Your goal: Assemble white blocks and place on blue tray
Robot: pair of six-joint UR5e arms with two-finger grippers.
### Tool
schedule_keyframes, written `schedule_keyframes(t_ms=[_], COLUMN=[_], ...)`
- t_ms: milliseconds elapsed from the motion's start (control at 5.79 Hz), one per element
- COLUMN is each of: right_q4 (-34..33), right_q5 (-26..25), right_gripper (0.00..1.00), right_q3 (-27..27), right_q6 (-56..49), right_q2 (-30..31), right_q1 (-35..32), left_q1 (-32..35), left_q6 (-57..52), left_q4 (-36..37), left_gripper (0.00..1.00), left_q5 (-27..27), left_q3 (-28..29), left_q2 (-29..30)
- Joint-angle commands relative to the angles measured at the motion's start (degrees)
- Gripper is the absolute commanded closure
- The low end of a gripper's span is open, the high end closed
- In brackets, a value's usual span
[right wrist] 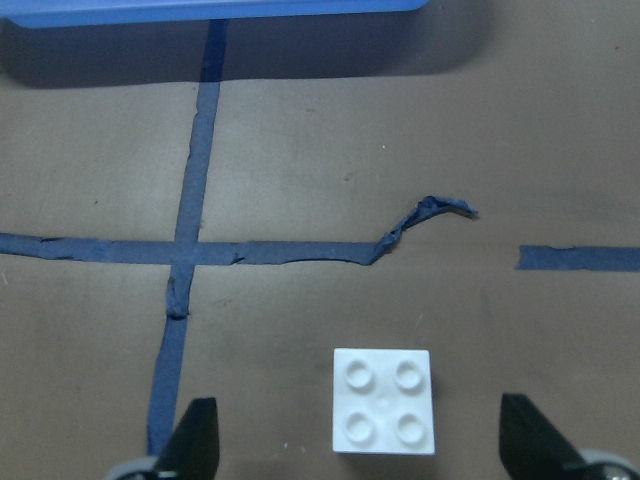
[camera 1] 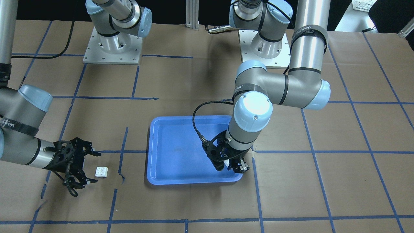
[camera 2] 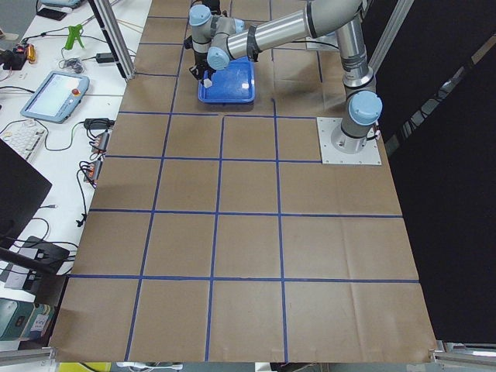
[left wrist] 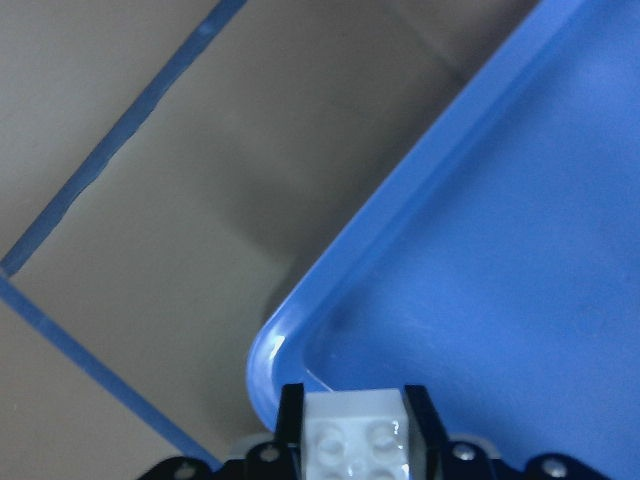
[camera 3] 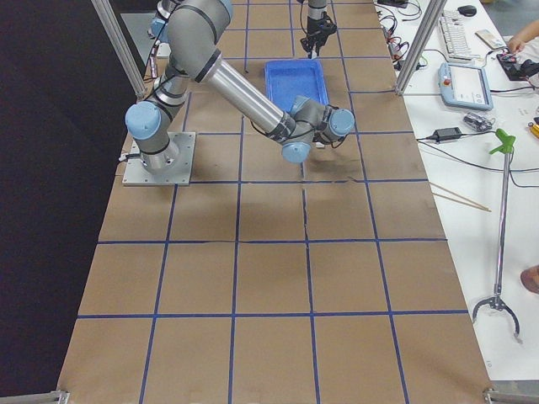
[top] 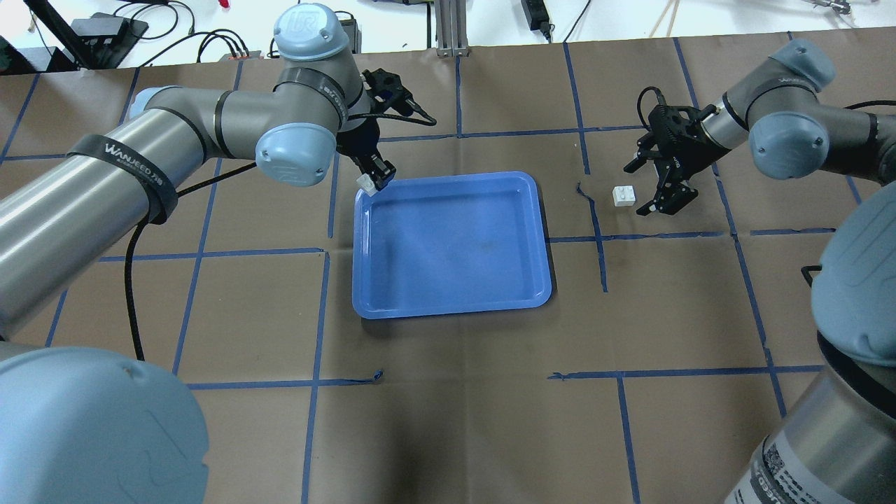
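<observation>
The blue tray (top: 451, 245) lies mid-table and is empty; it also shows in the front view (camera 1: 181, 149). My left gripper (top: 373, 178) is shut on a white block (left wrist: 357, 440) and holds it over the tray's far left corner (left wrist: 275, 345). In the front view that gripper (camera 1: 235, 165) is at the tray's near right corner. A second white block (top: 624, 195) with four studs lies on the paper right of the tray. My right gripper (top: 654, 183) is open beside it, fingers (right wrist: 195, 445) either side of the block (right wrist: 384, 400), not touching.
Brown paper with blue tape lines covers the table. A loose curl of tape (right wrist: 430, 210) lies between the block and the tray. The arm bases (camera 1: 113, 45) stand on metal plates at the robot's side. Keyboards and tools (camera 2: 54, 93) lie off the table.
</observation>
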State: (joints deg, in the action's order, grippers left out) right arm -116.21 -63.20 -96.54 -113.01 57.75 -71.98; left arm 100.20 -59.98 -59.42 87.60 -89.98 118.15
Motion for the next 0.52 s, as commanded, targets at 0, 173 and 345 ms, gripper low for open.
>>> schedule_keyframes(t_ms=[0,173,345], right_q4=[-1.4,-1.5,-3.0], right_q5=[-0.5,-0.1,-0.2], right_gripper=[0.00,0.00,0.25], right_q3=[-0.8,-0.7,-0.7], right_q6=[0.2,0.3,0.2], right_q2=[-0.4,-0.4,-0.4], right_q1=[0.0,0.0,0.0], left_q1=[2.7,5.9,6.6], left_q6=[-12.2,-11.6,-11.6], left_q4=[0.0,-0.7,0.4], left_gripper=[0.85,0.83,0.82], left_q5=[-0.8,-0.8,-0.7], left_q3=[-0.5,-1.2,-3.5], left_q2=[0.3,0.6,1.2])
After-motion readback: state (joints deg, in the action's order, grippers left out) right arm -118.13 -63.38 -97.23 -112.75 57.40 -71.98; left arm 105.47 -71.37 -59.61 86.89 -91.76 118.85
